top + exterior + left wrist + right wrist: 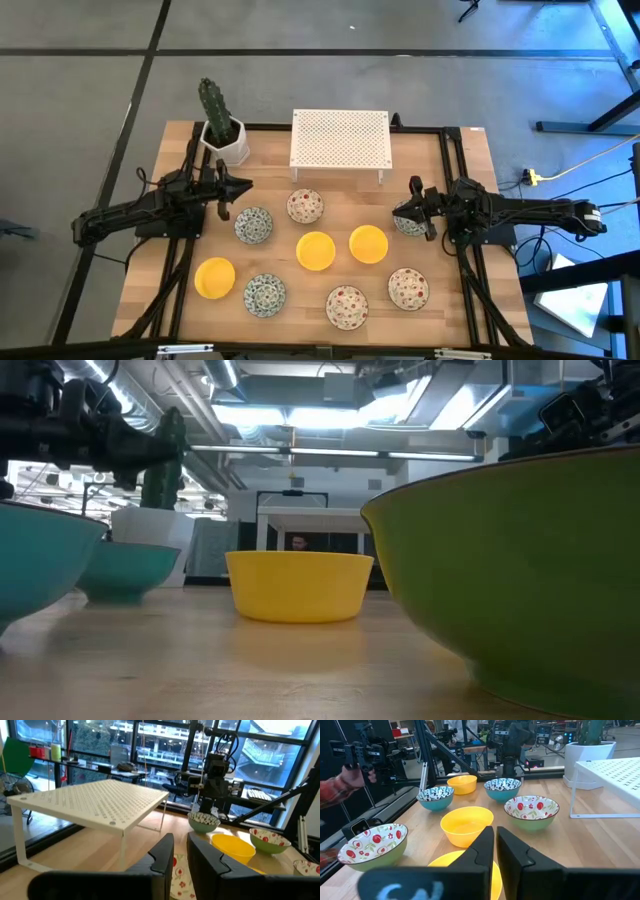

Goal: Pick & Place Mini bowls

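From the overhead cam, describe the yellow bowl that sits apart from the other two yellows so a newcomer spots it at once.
Start at the white perforated rack at the table's far edge, then go to the near left of the table, on the left arm's side. The yellow bowl there sits beside a teal-speckled bowl. It is plain yellow inside and alone, while the other two yellow bowls sit side by side mid-table.
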Action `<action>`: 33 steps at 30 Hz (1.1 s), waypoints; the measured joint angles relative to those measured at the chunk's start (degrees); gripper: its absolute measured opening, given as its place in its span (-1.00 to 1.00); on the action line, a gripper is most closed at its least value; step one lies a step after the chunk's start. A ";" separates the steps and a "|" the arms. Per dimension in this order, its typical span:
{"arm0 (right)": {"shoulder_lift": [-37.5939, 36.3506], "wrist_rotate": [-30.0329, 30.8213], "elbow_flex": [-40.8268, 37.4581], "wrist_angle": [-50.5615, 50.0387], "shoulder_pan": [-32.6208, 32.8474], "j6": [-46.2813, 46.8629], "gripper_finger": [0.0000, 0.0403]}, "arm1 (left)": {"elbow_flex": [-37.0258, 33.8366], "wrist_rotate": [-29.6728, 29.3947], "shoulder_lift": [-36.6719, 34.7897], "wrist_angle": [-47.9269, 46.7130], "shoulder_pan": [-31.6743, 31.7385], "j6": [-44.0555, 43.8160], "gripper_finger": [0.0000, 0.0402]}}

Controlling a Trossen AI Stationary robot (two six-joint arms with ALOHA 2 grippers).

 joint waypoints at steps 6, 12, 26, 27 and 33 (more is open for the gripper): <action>-0.03 -0.33 0.00 -0.51 -0.01 1.15 -0.88 | 0.00 -0.04 -0.02 2.02 0.01 0.00 -0.76; -0.17 1.11 0.01 1.47 -0.04 1.16 -0.88 | 0.00 -1.79 -0.01 2.36 -0.01 1.67 -0.76; -0.38 45.04 0.02 0.21 -0.15 -13.52 -0.88 | 1.69 -15.17 0.74 -4.23 0.12 13.47 -0.73; -0.38 45.06 0.02 0.08 -0.22 -13.40 -0.88 | 2.75 -17.96 1.23 -5.94 0.13 13.39 -0.71; -0.36 45.19 0.02 2.23 -0.39 -14.17 -0.88 | 9.40 -16.18 8.75 -15.00 -0.36 6.34 -0.44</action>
